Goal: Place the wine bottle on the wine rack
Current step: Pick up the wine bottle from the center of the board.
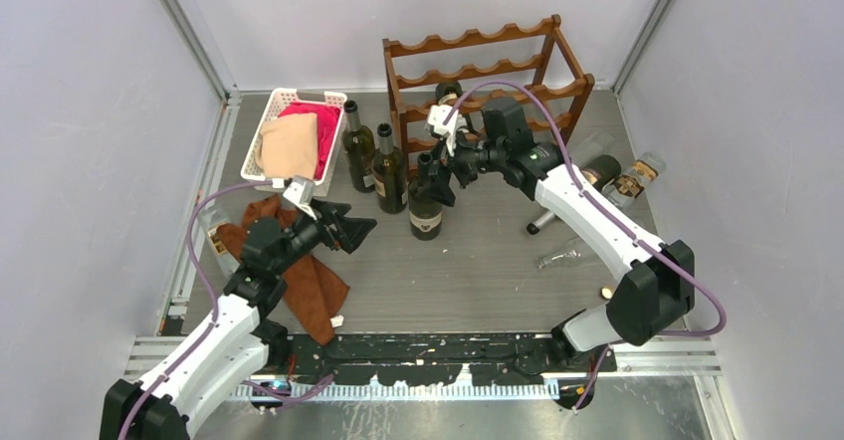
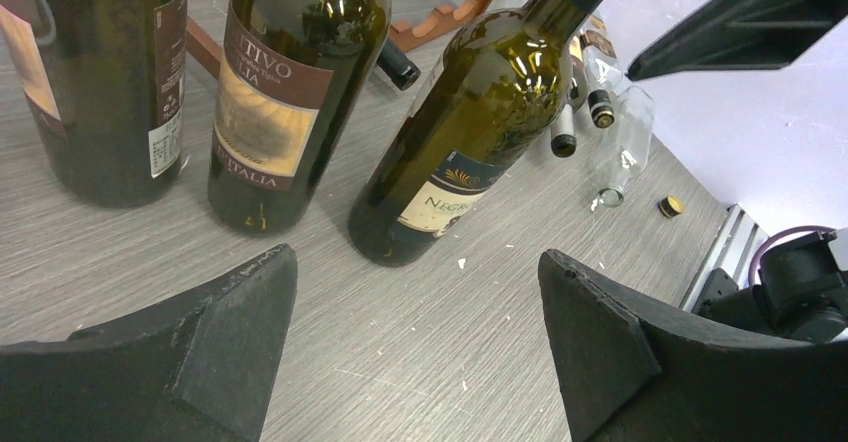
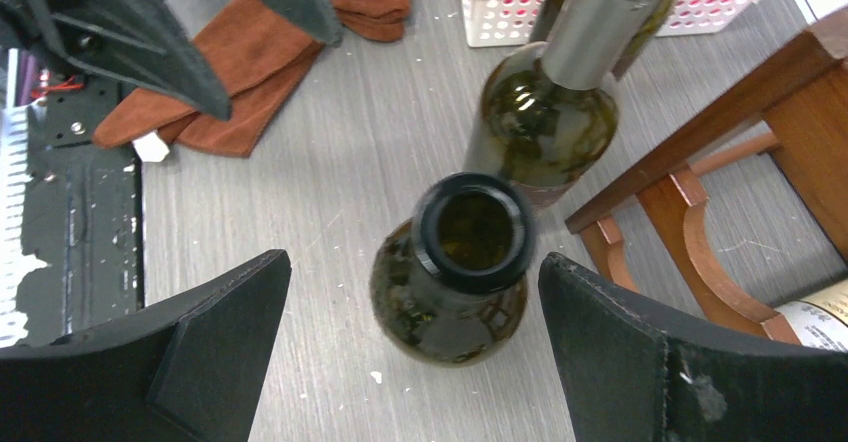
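Observation:
Three dark wine bottles stand upright on the table. The nearest wine bottle point(image 1: 426, 219) has an open mouth point(image 3: 473, 232). My right gripper point(image 3: 412, 267) hovers over it, open, with the neck between the fingers and touching neither. From the top, that right gripper point(image 1: 439, 173) sits at the bottle's neck. The reddish-brown wine rack point(image 1: 468, 40) stands just behind, and its leg point(image 3: 690, 232) is right of the bottle. My left gripper point(image 2: 415, 322) is open and empty, well above the table, facing the same wine bottle point(image 2: 460, 132). The left gripper point(image 1: 358, 229) lies to that bottle's left.
Two more upright bottles point(image 1: 359, 151) point(image 1: 389, 173) stand left of the target. A white basket point(image 1: 274, 111) holds pink and tan cloth. A brown cloth point(image 1: 309, 281) lies by the left arm. Clear bottles point(image 1: 617, 171) and a cap point(image 1: 604, 291) lie at right. One bottle point(image 1: 448, 92) lies in the rack.

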Motion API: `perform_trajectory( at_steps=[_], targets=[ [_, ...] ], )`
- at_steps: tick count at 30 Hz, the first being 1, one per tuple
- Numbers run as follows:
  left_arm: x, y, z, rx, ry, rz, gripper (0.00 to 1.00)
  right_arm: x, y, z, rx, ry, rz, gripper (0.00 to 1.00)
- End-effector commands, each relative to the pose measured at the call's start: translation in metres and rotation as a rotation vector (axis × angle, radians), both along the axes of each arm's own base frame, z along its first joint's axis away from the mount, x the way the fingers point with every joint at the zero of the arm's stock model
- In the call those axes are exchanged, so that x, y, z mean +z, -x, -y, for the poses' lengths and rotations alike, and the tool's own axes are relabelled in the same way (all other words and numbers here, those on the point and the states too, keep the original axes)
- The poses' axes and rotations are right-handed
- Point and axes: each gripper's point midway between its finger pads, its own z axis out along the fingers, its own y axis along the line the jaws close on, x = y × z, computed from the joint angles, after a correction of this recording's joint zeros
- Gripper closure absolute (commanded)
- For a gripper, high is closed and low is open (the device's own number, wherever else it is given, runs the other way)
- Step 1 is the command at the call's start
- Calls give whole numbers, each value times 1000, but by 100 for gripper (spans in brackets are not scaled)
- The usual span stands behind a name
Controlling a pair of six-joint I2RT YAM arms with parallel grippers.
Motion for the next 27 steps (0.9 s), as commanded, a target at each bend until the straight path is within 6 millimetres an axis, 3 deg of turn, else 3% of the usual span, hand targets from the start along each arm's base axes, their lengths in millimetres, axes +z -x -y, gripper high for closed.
perform_trajectory(
  at_steps=[1, 6, 11, 14, 17, 19, 21, 27],
  targets=[
    [15, -6, -1, 7, 5, 103, 10, 34, -14, -13, -18, -54, 103, 0],
    [8, -8, 2, -1, 12, 79, 9, 30, -16, -25, -29, -40, 127, 8],
    [8, -9, 6, -17, 41, 56, 4, 25, -17, -29, -34, -40, 131, 25],
    [7, -6, 12, -63, 34, 72, 5, 26, -18, -27, -50, -42, 145, 42],
    [9, 0, 20, -132, 15, 118, 7, 30, -16, -24, -62, -49, 152, 70],
    [10, 5, 27, -178, -8, 171, 7, 38, -11, -21, -77, -61, 135, 86],
    [12, 10, 35, -215, -42, 236, 6, 47, -1, -18, -75, -86, 114, 93],
    [14, 28, 70, -364, -101, 377, 3, 85, 35, -3, -75, -214, 65, 99]
  ],
)
